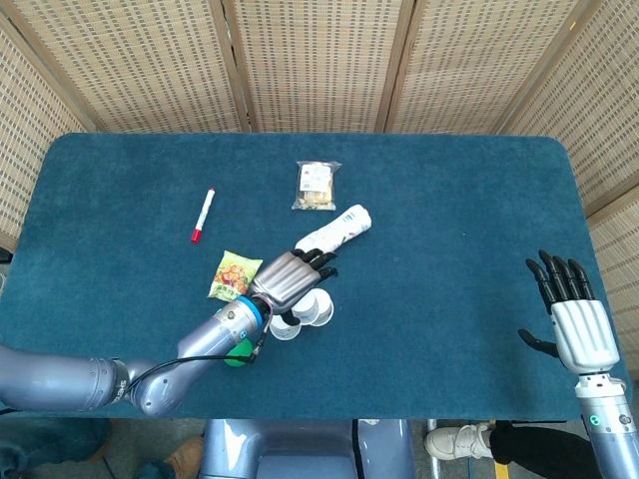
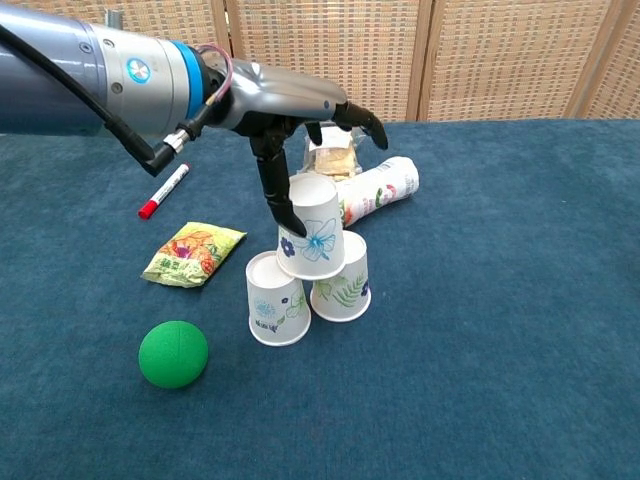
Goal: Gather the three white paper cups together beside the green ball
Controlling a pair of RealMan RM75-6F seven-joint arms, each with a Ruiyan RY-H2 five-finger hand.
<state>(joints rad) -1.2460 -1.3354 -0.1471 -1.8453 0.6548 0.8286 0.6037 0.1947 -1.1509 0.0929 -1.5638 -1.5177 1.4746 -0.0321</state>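
A blue-carpeted desk (image 1: 469, 190) stands before woven screens (image 1: 319, 60). Two white cups (image 2: 310, 290) stand upside down side by side; a third cup (image 2: 315, 232) sits inverted atop them, near the green ball (image 2: 173, 353). The left hand (image 2: 290, 110) hovers over it, fingers (image 2: 275, 195) spread, one touching its side. The right hand (image 1: 569, 319) hangs open at the desk's right edge

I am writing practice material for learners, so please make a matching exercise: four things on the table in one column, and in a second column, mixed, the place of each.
Things:
1. green ball
2. red-capped marker
3. blue-flower cup
4. drink bottle

Places:
A. lying on its side behind the cups
B. on top of the two other white cups
C. nearest the camera, left of the cups
D. far left, behind the green-yellow snack packet

Pairs: 1-C, 2-D, 3-B, 4-A
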